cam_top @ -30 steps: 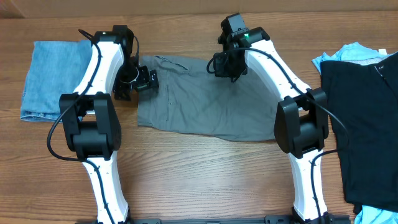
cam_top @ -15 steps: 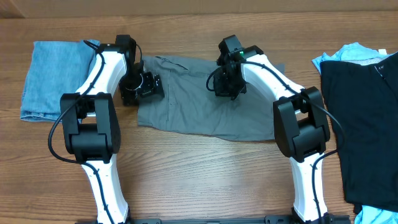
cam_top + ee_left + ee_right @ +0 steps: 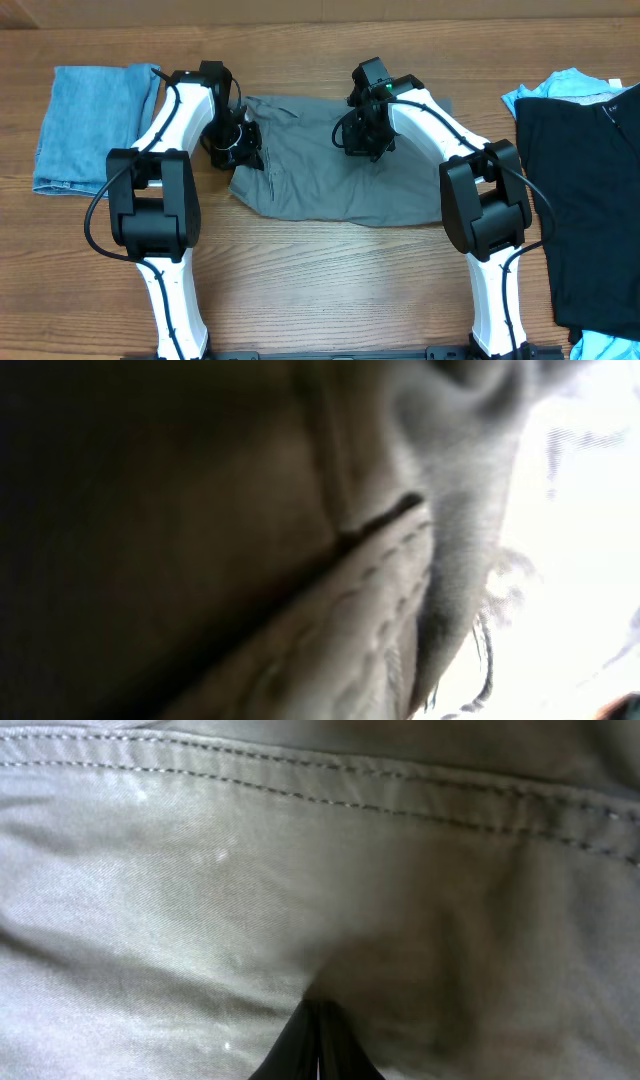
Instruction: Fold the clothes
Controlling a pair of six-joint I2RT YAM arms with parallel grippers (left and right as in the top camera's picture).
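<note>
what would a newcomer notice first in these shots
The grey shorts lie spread mid-table with both arms on them. The left gripper is shut on their bunched left edge, and the right gripper is shut, with its tips down on the fabric by a stitched seam. After that, the eye goes to the folded blue denim at far left and the black garment along the right edge.

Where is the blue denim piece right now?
In the overhead view, the blue denim piece lies flat at the robot's left end of the table, just outside the left arm, with the grey shorts further right at the centre.
</note>
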